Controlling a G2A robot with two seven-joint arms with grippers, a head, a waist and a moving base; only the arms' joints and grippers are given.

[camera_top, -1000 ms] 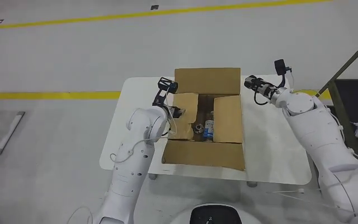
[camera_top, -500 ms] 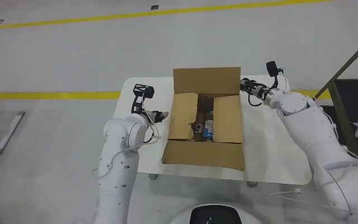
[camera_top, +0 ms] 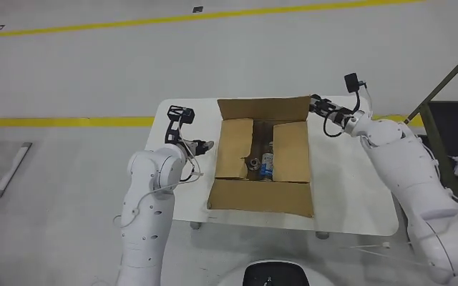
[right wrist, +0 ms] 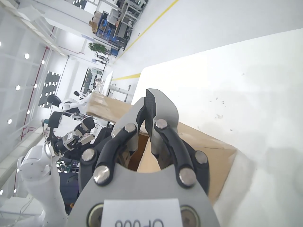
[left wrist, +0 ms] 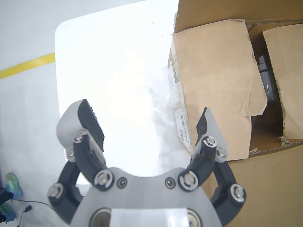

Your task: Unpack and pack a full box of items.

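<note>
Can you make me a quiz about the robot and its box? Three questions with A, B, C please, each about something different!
1. Where is the left gripper?
A) over the table, beside the box
B) inside the box
C) under the table

2. What colour is the box?
A) blue
B) green
C) brown

3. The left gripper is:
A) shut
B) open
C) shut on a bottle

Answers:
1 A: white tabletop lies below it, with the box alongside.
2 C: it is plain brown cardboard.
3 B: its jaws stand wide apart with nothing between them.
</note>
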